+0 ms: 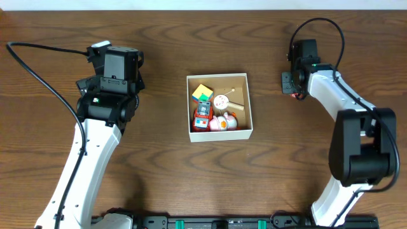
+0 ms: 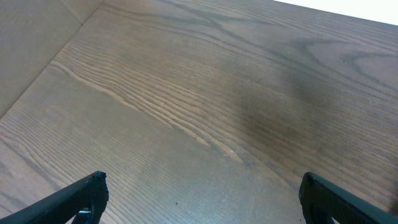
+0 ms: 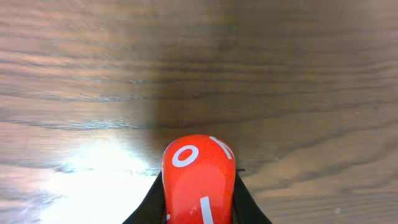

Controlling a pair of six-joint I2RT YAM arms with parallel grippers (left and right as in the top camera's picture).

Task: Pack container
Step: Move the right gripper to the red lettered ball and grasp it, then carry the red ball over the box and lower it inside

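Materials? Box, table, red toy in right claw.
Box: cardboard, it seems; matte white walls, brown inside. Table: wood or wood-look laminate; dark grain, slight sheen. Red toy: likely hard plastic; glossy, with highlights and white printed marks.

The table (image 1: 159, 172) is wood with a dark brown, strongly figured grain. Its finish is smooth and semi-gloss — in the right wrist view a pale patch of glare lies on it. The container (image 1: 222, 135) is cardboard and matt all over, with white paper-like outer walls and a raw brown inside. The red toy (image 3: 199, 177) pinched in the right claw (image 3: 199, 208) is hard plastic, smooth and glossy, with white printed marks. The fingers (image 2: 78, 200) of the left claw (image 2: 202, 199) look like matt black plastic. The left arm (image 1: 89, 159) and right arm (image 1: 331, 89) wear smooth white shells with a slight sheen — their joints are matt black.
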